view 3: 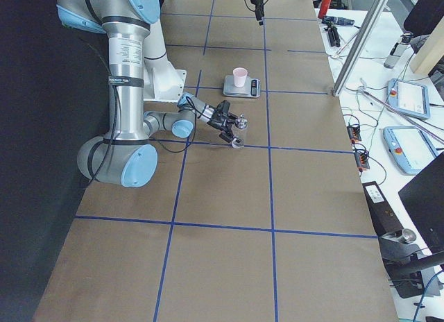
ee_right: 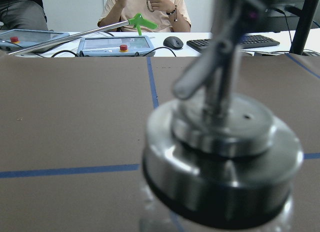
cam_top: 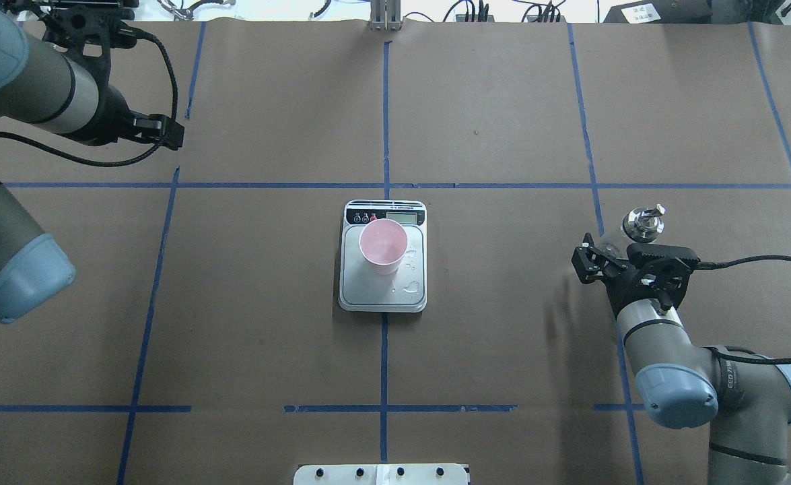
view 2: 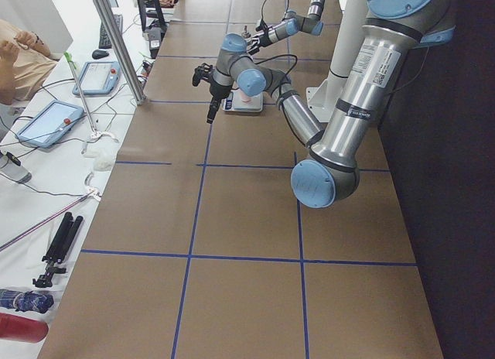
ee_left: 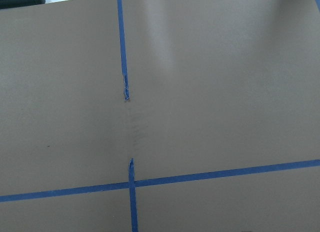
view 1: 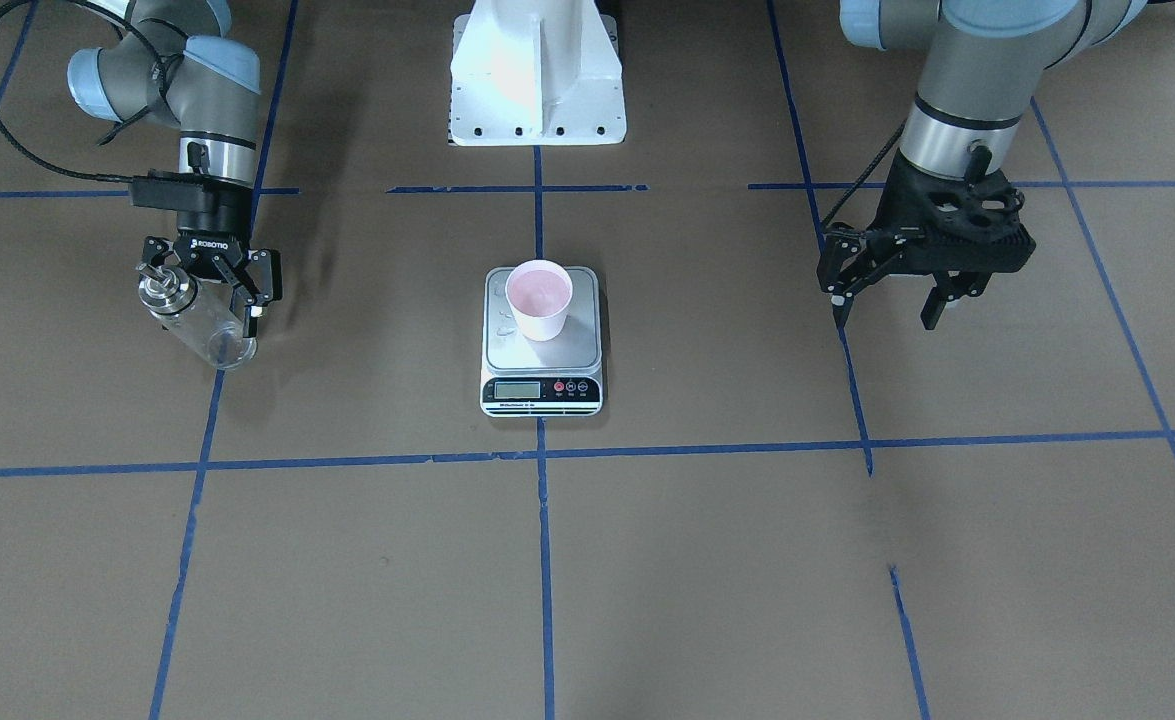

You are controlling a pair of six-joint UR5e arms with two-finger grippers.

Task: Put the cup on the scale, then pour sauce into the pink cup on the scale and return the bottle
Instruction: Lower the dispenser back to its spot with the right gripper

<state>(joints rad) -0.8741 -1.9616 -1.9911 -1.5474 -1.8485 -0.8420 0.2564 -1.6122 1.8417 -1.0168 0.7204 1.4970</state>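
The pink cup (view 1: 539, 298) stands upright on the steel platform of the scale (view 1: 587, 345) at the table's middle; both also show in the overhead view, cup (cam_top: 383, 244) and scale (cam_top: 382, 296). The clear glass bottle (view 1: 197, 320) with metal collar and spout stands near the table's right side, its top (cam_top: 643, 222) showing beyond the wrist. My right gripper (view 1: 205, 300) is open, its fingers wide on either side of the bottle. The right wrist view is filled by the bottle's collar (ee_right: 220, 157). My left gripper (view 1: 887, 305) is open and empty above the table. The sauce cannot be made out.
A few droplets lie on the scale platform (cam_top: 410, 289). The white robot base (view 1: 537, 70) stands behind the scale. Blue tape lines grid the brown table. Operators, tablets and cables sit beyond the far table edge (ee_right: 115, 42).
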